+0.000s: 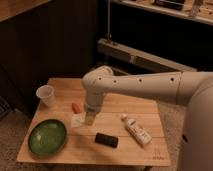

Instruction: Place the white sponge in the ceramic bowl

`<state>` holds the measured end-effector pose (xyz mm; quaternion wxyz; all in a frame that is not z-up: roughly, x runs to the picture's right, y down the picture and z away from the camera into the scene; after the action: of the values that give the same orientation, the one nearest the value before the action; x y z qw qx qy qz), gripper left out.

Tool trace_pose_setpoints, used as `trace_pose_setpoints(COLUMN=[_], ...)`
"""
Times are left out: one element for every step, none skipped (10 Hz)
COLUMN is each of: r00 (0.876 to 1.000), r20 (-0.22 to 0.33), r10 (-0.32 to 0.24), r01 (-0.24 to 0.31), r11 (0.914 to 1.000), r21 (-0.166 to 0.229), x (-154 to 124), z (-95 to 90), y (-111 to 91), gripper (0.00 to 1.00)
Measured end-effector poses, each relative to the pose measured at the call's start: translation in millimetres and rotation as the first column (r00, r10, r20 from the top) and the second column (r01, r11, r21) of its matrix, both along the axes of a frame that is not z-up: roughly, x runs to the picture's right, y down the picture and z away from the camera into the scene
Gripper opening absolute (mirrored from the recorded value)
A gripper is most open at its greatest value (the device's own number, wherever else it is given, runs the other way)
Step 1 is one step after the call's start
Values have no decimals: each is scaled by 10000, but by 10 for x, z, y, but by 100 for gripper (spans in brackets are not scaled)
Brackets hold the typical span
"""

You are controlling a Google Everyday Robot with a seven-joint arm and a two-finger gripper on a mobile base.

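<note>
Gripper (88,120) well above the light wooden table (150,107), jaws clamped on the small flat white sponge (77,121), which sits just right of the wide glossy dark green ceramic bowl (47,137) and apart from it. Bowl at front-left of the table. Translucent white plastic cup (45,95) back-left; small orange object (76,107) behind the sponge; black rectangular block (106,140) and lying white bottle (136,130) to the right.

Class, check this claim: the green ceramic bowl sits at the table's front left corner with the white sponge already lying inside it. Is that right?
Not quite. The camera view shows the ceramic bowl at the front left but empty; the white sponge is at the gripper, right of the bowl.
</note>
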<state>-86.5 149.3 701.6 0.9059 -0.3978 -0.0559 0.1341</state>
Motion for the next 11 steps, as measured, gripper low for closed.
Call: trace_pose_setpoints(r00=[10000, 9999, 9998, 9995, 9988, 9976, 9962, 9948, 9914, 9882, 9857], r20=[36, 53, 79, 87, 117, 176, 188, 215, 254, 327, 411], r10=[-47, -90, -169, -314, -470, -674, -848, -996, -1284, -1494, -1634], r01=[47, 90, 169, 314, 469, 672, 846, 993, 1279, 1488, 1627], r11=[10000, 10000, 9998, 9995, 9989, 9977, 9963, 9950, 9916, 9887, 9865], r21=[0, 6, 42, 67, 88, 114, 134, 144, 174, 188, 191], x=[-53, -104, -169, -202, -235, -288, -309, -346, -413, -481, -546], z=[-27, -54, -74, -77, -79, -85, -85, -95, -141, -181, -203], y=[14, 29, 32, 51, 80, 119, 153, 197, 289, 354, 395], gripper=[4, 4, 4, 4, 4, 4, 4, 4, 4, 4, 4])
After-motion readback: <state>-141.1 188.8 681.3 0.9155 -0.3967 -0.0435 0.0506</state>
